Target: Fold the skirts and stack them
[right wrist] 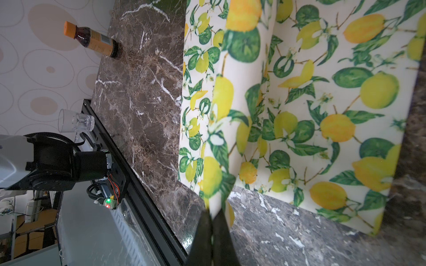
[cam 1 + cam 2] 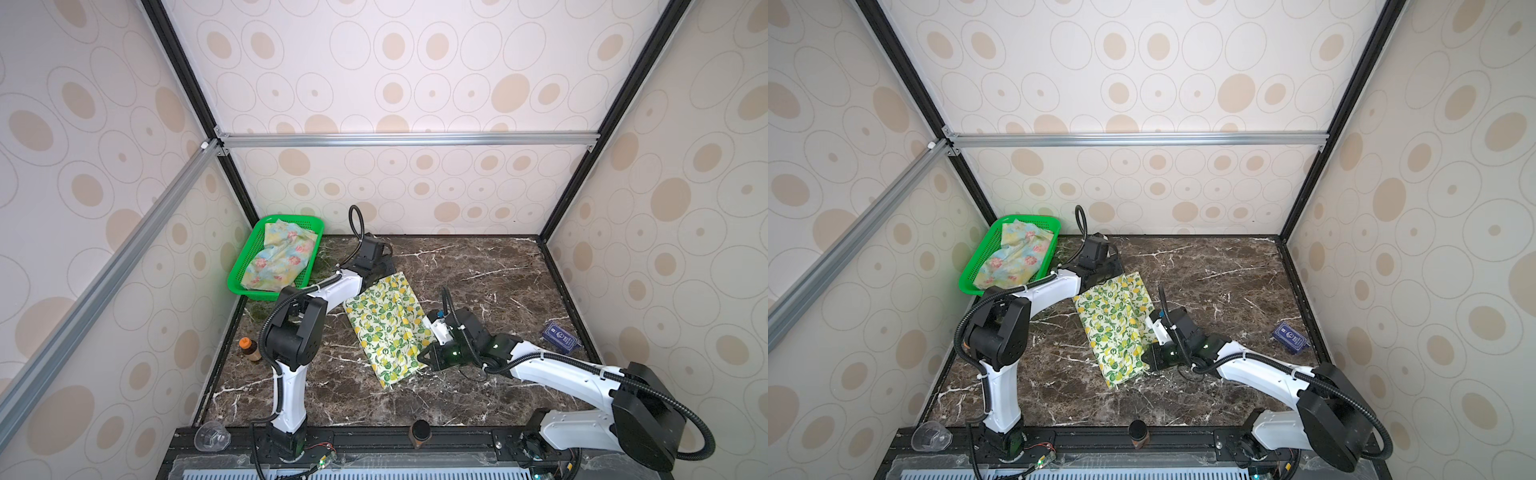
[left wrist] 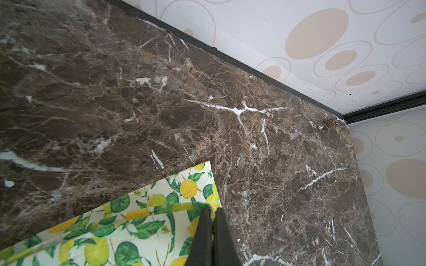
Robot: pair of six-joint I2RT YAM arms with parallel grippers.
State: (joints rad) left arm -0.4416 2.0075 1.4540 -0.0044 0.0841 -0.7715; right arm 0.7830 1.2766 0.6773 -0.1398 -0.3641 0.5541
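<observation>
The cream skirt with lemons and green leaves point(image 2: 384, 328) point(image 2: 1113, 326) lies folded and slanted on the marble table in both top views. My left gripper point(image 2: 390, 271) point(image 3: 214, 209) is shut on the far corner of this skirt. At the skirt's near right edge my right gripper point(image 2: 424, 358) point(image 1: 213, 213) is shut on a raised fold point(image 1: 221, 142) of the cloth. The pastel blue-yellow skirt with pink flowers point(image 2: 276, 259) point(image 2: 1013, 259) sits crumpled in the green basket, away from both grippers.
The green mesh basket point(image 2: 239, 282) stands at the far left corner. A brown bottle with an orange cap point(image 2: 248, 349) stands by the left wall. A dark blue box point(image 2: 559, 337) lies at the right edge. A clear cup point(image 2: 212, 435) and a dark cylinder point(image 2: 420, 433) sit on the front rail.
</observation>
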